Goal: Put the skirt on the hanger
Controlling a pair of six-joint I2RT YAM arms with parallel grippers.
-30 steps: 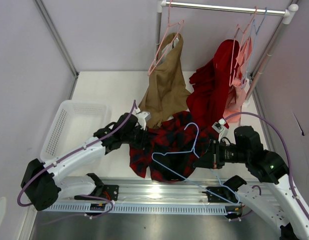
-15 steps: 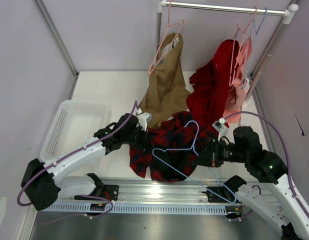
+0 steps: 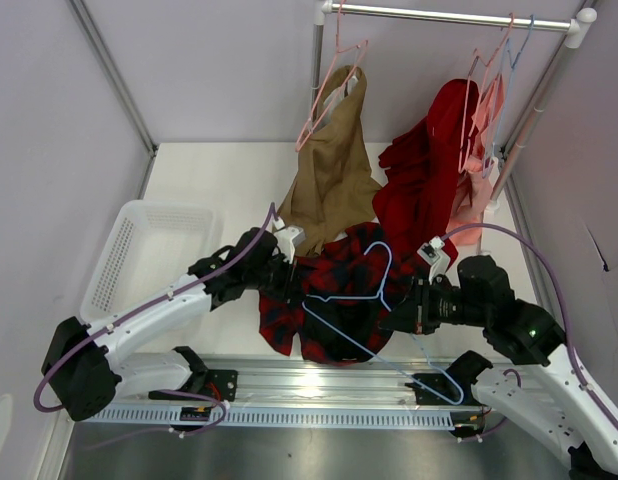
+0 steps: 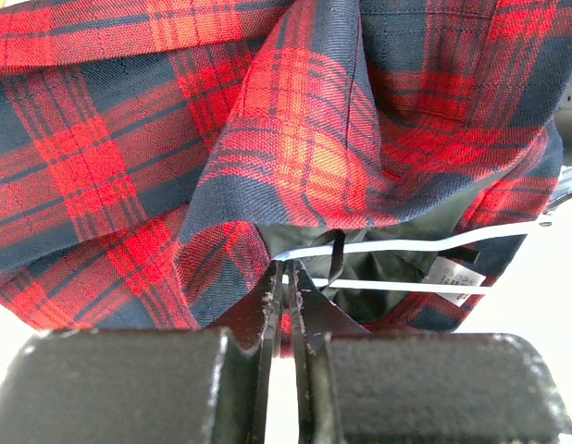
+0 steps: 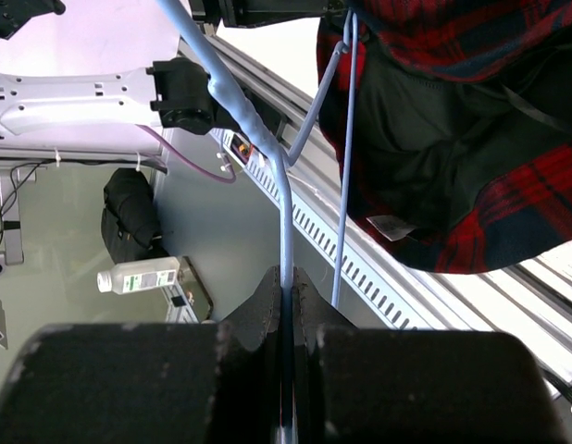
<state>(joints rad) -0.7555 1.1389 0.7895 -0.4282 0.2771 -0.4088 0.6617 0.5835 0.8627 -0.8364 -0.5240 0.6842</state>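
- Left claw (image 4: 288,282) pinches the skirt (image 4: 267,139), a grip hidden from above.
- Right claw (image 5: 286,282) clamps the hanger (image 5: 284,199) wire; only overhead shows its hook across the skirt.

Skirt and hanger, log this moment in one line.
left gripper: shut on plaid skirt | right gripper: shut on blue wire hanger | hanger overlaps skirt
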